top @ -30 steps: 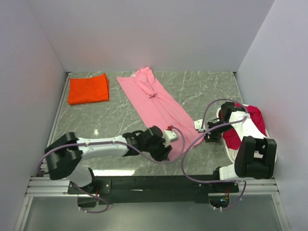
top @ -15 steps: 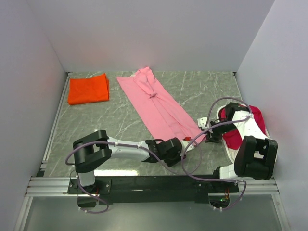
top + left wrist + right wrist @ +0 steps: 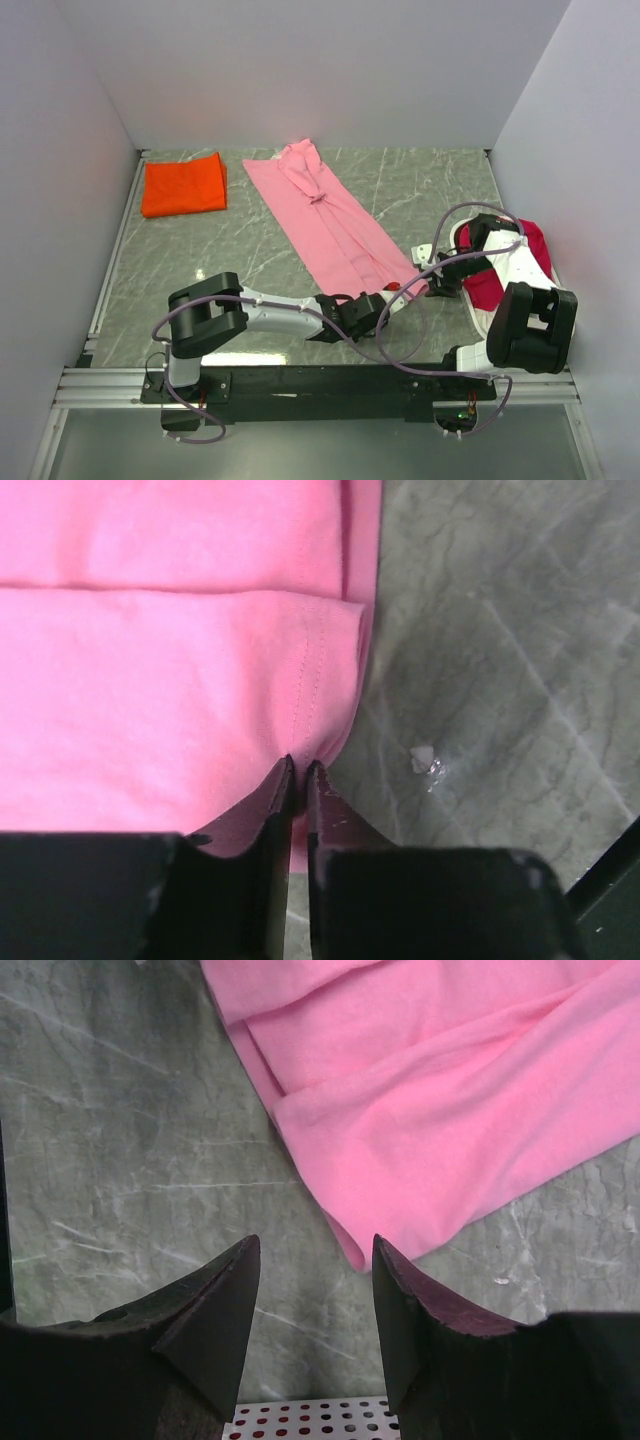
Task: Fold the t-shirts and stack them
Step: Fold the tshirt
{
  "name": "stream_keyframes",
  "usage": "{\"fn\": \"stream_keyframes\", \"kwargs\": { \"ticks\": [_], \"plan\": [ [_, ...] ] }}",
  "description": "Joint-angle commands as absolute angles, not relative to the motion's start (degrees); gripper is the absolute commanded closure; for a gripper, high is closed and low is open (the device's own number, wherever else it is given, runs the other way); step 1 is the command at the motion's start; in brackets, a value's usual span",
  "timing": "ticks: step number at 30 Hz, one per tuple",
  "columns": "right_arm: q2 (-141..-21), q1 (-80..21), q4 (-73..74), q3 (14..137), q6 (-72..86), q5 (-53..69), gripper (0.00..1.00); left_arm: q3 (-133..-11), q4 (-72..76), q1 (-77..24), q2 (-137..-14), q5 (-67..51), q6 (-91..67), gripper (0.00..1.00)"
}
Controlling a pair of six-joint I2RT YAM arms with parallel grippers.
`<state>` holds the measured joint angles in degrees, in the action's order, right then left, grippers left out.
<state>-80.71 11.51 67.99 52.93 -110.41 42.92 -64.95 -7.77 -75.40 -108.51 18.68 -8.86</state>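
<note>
Pink t-shirt (image 3: 330,225) on grey marbled table (image 3: 200,255), white walls (image 3: 320,70)

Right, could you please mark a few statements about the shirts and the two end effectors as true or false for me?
1. The left end effector is shut on the edge of the pink t-shirt. True.
2. The right end effector grips the pink t-shirt. False: its jaws stand open over the cloth's corner.
3. The orange t-shirt lies folded at the far left of the table. True.
4. The pink t-shirt rests on the orange one. False: they lie apart.
</note>
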Motion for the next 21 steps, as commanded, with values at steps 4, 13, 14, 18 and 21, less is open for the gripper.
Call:
{"fn": "stream_keyframes", "kwargs": {
  "ticks": [4, 13, 14, 18, 21],
  "plan": [
    [-79.2, 12.0, 70.0, 53.4, -112.8, 43.5, 0.44, -61.3, -18.4, -76.5, -104.8, 18.5, -18.4, 0.96],
    [-76.1, 11.3, 68.6, 46.8, -118.9, 39.8, 0.4, -54.2, -21.9, -77.3, -97.8, 14.2, -27.4, 0.99],
    [-75.6, 10.9, 67.8, 45.3, -119.1, 39.6, 0.39, -53.4, -21.5, -77.3, -97.0, 13.9, -27.9, 0.99],
    [-72.6, 7.8, 65.5, 41.9, -118.7, 38.9, 0.38, -50.9, -20.2, -77.7, -95.0, 12.7, -29.4, 0.99],
    [-69.7, 3.2, 62.1, 38.9, -116.5, 37.7, 0.37, -49.5, -18.8, -77.9, -93.6, 12.0, -29.8, 1.0]
  ]
}}
